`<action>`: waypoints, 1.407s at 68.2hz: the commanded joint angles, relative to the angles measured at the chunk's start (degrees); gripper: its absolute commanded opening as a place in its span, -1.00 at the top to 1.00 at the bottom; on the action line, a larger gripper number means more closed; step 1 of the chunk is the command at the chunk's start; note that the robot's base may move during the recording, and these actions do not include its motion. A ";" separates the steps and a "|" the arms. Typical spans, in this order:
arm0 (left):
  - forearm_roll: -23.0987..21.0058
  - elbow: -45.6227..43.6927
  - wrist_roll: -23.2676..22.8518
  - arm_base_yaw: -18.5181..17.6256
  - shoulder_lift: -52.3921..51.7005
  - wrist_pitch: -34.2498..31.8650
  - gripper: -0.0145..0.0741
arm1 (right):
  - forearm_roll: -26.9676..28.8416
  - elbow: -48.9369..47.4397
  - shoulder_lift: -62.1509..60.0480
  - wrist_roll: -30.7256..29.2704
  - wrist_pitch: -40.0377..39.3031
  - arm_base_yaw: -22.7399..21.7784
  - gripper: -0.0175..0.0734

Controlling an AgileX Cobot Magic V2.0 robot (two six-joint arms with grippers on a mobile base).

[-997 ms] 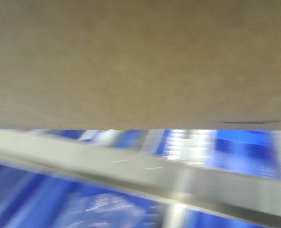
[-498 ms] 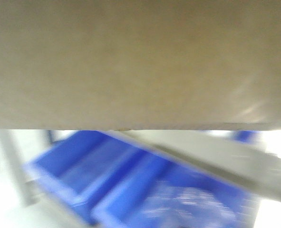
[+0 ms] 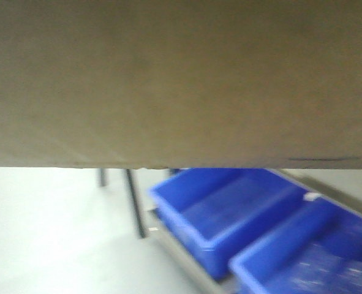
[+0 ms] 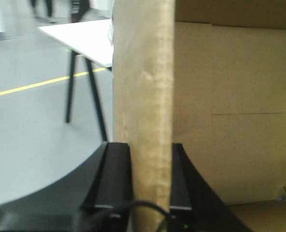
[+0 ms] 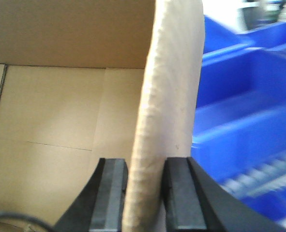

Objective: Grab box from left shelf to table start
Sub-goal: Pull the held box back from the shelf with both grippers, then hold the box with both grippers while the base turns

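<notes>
as the left pincer [image 4: 150, 151] clamps one box [image 3: 181, 79] wall, right pincer [image 5: 145, 165] clamping another, blue bins [image 3: 230, 211] beyond

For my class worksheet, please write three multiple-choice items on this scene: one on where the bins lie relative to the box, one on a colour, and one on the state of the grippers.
1. In the front view, where are the bins relative to the box?
A. Above it
B. Inside it
C. Below its lower edge, to the right

2. What colour are the bins?
A. Red
B. Blue
C. Green

3. What state are the left gripper and right gripper in?
A. Each shut on a box wall
B. Open, clear of the box
C. Each holding a bin

Answers:
1 C: the bins show under the box's edge at lower right.
2 B: their walls are plainly blue.
3 A: each wrist view shows both jaws pressed against either side of a cardboard wall.
</notes>
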 commanded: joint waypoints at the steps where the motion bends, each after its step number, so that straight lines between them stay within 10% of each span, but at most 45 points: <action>1: -1.77 -1.84 -0.85 -0.60 0.85 -10.49 0.88 | -0.87 -1.59 1.32 -0.56 -9.57 -0.19 0.49; 96: -1.77 -1.84 -0.85 -0.60 0.85 -10.49 0.88 | -0.87 -1.59 1.32 -0.56 -9.62 -0.19 0.49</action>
